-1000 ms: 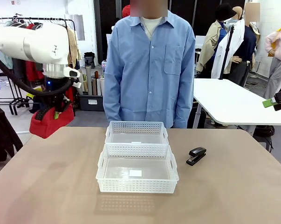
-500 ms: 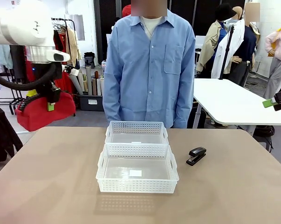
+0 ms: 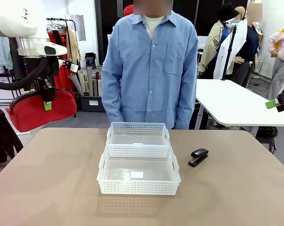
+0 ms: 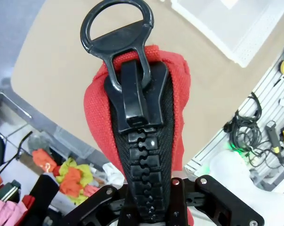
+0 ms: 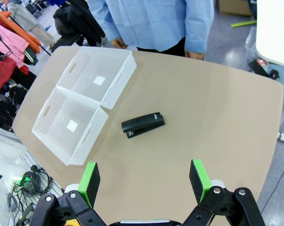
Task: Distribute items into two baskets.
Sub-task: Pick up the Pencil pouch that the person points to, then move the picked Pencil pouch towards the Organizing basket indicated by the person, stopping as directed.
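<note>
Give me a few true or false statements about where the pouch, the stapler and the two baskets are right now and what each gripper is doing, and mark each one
1. The red fabric pouch with a black zipper hangs from the left gripper, off the table's left edge. True.
2. The small black stapler lies inside a basket. False: it lies on the tan table, to the right of the baskets.
3. The nearer white plastic lattice basket and the farther one hold neither item. True.
4. The right gripper is shut on the stapler. False: it is open above the table, holding nothing.
</note>
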{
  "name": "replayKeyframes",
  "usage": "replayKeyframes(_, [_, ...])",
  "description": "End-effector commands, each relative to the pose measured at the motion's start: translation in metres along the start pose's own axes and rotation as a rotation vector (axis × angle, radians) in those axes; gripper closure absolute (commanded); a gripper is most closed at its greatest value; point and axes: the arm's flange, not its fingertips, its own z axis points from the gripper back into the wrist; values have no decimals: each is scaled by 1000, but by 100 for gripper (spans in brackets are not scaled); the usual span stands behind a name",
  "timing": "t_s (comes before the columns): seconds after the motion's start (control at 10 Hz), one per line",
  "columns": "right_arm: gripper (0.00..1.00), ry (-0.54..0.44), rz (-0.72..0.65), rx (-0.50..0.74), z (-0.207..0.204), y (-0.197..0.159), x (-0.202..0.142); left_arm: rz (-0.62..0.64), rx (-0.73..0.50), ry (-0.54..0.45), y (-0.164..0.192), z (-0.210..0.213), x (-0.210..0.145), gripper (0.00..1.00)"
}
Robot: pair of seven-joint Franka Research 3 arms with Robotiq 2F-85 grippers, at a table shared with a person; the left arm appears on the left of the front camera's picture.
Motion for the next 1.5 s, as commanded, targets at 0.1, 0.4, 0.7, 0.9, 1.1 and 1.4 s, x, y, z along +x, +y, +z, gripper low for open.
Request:
replayKeyframes(0.1, [0,-12,3,9,0,0,1,-24,-3,-86,-13,8,-23,100])
replayKeyframes(0.4, [0,-12,3,9,0,0,1,-2,9,-49,-15,16,-17,100])
replayKeyframes(0.7, [0,-12,3,9,0,0,1,-2,9,-49,-15,16,-17,100])
replayKeyframes(0.9, [0,-12,3,9,0,0,1,-2,9,-49,-15,16,-17,100])
replayKeyframes(1.1, [0,-12,3,9,0,0,1,-2,9,-49,-15,16,-17,100])
replayKeyframes(1.4, [0,-12,3,9,0,0,1,-2,9,-49,-15,16,-17,100])
